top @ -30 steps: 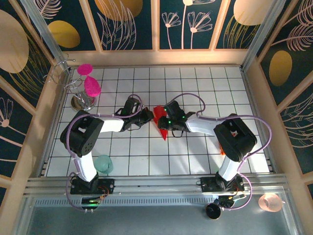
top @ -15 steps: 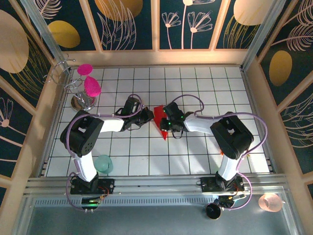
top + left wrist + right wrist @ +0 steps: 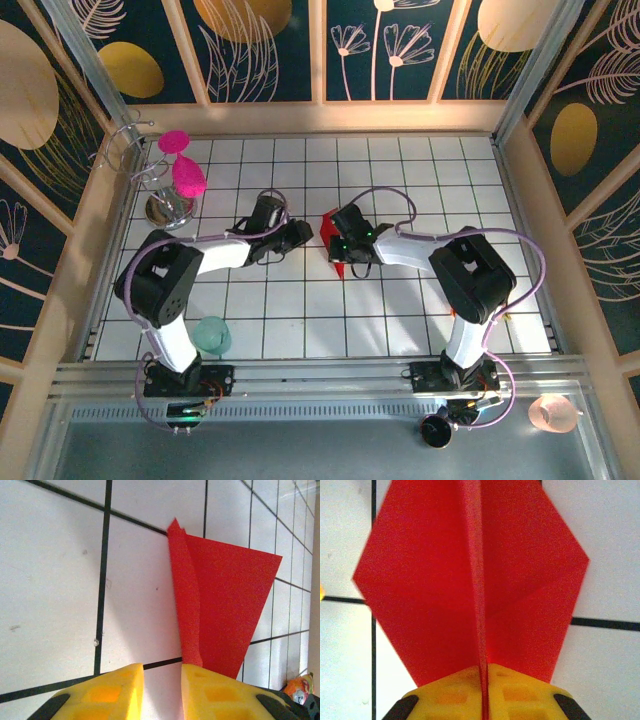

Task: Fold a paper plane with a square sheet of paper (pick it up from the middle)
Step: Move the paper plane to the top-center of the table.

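We find the paper plane (image 3: 328,225) a little beyond the middle of the tiled table (image 3: 400,320), well apart from all four edges. Its long axis runs roughly from the far edge toward the near edge, and from above a narrow red tip pokes out toward the near edge. The right gripper (image 3: 343,250) sits directly on top of it. In the right wrist view we see the right gripper (image 3: 482,672) pinched tight on the upright centre ridge, with the paper plane (image 3: 475,580) spreading flat in a kite shape to both sides ahead of the fingers. The ridge runs straight out from between the jaws, so the grip is in line with the fold and not across it. The left gripper (image 3: 303,232) lies just beside the plane, toward the table's left edge. In the left wrist view the left gripper (image 3: 161,685) is narrowly parted with only bare tile in the gap, and the paper plane (image 3: 225,605) lies ahead and off to one side, its raised ridge ending right at the inner edge of one yellow finger (image 3: 220,692). We judge that the right arm has control of the plane, so any lift should go along that ridge line. The left would have to shift sideways onto the ridge to help.
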Tool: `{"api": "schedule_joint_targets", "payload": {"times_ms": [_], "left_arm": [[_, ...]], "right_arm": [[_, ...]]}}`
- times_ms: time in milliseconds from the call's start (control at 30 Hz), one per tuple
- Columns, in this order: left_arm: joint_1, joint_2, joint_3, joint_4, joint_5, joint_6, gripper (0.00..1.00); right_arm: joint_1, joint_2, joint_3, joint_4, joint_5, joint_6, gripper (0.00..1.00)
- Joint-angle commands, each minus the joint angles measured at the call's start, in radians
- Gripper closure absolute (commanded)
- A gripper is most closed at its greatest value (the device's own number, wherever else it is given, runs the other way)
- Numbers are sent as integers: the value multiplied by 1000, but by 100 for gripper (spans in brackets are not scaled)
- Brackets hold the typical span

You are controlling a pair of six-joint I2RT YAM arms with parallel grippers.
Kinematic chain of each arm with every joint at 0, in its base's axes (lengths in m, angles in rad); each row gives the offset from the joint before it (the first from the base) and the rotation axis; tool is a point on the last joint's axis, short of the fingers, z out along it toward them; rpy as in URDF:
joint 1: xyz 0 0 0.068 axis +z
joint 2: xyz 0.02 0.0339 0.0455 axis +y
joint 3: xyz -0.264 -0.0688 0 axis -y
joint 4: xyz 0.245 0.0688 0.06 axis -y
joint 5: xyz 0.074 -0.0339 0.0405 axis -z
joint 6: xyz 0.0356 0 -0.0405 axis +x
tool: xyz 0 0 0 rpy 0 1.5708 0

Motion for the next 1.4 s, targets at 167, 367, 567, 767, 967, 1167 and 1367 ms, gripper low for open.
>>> {"api": "schedule_joint_targets", "payload": {"times_ms": [167, 367, 567, 767, 967, 1167, 1367], "left_arm": [[14, -172, -30, -149, -213, 77, 49], [16, -237, -99, -155, -274, 79, 31], [16, -234, -127, -152, -276, 87, 25], [16, -233, -133, -145, -276, 109, 20], [17, -262, -153, -126, -297, 120, 9], [16, -265, -155, -118, -299, 116, 7], [16, -254, -153, -116, -282, 109, 6]], "right_arm": [[-67, 33, 117, -53, 126, -73, 93], [-163, 147, 258, -61, 100, -152, 92], [-207, 263, 387, -131, 81, -225, 91], [-226, 329, 451, -171, 66, -245, 89], [-236, 344, 456, -171, 72, -249, 83], [-239, 368, 463, -171, 75, -267, 77], [-239, 390, 458, -176, 94, -279, 72]]}}
